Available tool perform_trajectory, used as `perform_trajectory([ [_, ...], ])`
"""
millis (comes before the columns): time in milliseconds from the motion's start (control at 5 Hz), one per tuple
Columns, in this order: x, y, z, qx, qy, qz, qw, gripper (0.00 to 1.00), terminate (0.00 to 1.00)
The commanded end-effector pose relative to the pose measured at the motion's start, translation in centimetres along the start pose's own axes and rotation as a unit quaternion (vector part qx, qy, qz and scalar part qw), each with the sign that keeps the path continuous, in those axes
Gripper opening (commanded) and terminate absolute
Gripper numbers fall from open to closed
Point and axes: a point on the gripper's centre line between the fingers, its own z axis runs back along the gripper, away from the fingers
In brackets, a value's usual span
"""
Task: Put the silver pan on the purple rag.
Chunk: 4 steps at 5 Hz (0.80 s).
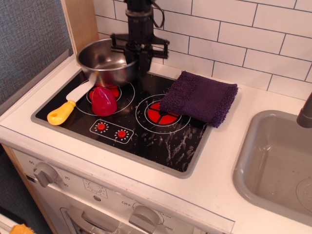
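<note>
Steel gleams at the far left corner of the black cooktop (146,141), where the silver pan (105,61) sits over the far part of the left burner ring, close to the wooden side panel (80,19) and the white tiled wall (234,34). The black gripper (138,57) hangs from its vertical arm right at the pan's right-hand rim, its fingers pointing down; they appear drawn close together at the rim, one seemingly on each side of the wall, but whether they actually pinch the metal I cannot tell from this angle. The pan's inside is bare and shiny. Just near of the pan, a red pepper-shaped toy (103,101) stands on the left burner ring, and to its left a toy knife (68,105) with a yellow handle and a pale blade lies slanted, its blade tip reaching toward the pan's base. The purple rag (200,97) lies well apart from the pan, to the right, draped over the far right edge of the cooktop and partly covering the right burner's red rings (160,116). Two small red dial marks (111,130) sit near the cooktop's near edge. At the right, the grey sink basin (273,165) is set into the white counter, and oven knobs (46,173) show on the front panel below.
</note>
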Motion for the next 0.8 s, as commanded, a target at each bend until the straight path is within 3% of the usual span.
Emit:
perform_trajectory([
  [0,0.2,-4.2,8.0,0.003,-0.114,-0.072,0.9908,0.0,0.0],
  [200,0.8,-9.2,8.8,-0.017,-0.133,-0.136,0.9816,0.0,0.0],
  [400,-0.1,-13.6,8.4,-0.008,-0.133,-0.192,0.9723,0.0,0.0],
  [600,-1.4,-15.8,7.7,0.008,-0.124,-0.224,0.9666,0.0,0.0],
])
